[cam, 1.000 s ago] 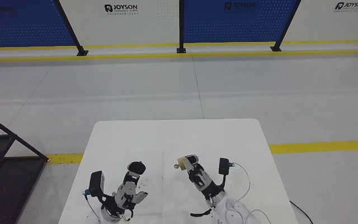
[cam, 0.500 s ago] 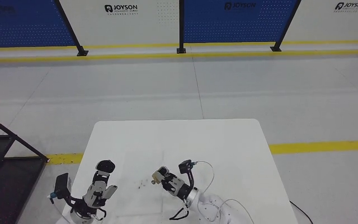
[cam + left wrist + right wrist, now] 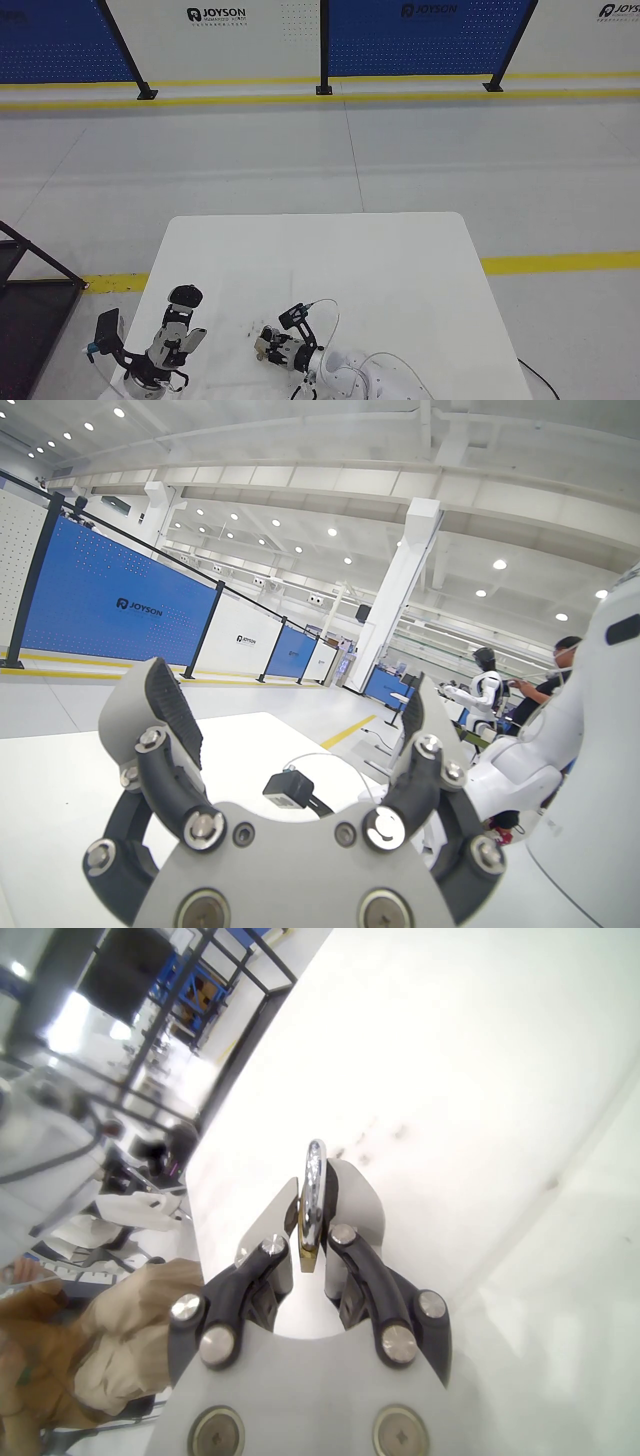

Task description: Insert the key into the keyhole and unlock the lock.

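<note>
Fingers of the right claw [image 3: 316,1188] are clenched on the lock [image 3: 308,1253], pinching its flat sides. Its long axis runs across the fingers: shackle [image 3: 316,1160] toward the wrist camera, brass body behind it, so I judge the keyhole faces away from that camera. I see it over the near part of the table [image 3: 400,260]. Left claw [image 3: 287,680] stands spread and empty, off to the lock's left. Specks [image 3: 400,1130] lie beyond; key or not, I cannot tell.

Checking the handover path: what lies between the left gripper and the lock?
Top view: bare table between the left gripper and the lock in the right gripper, save a few small dark specks.
</note>
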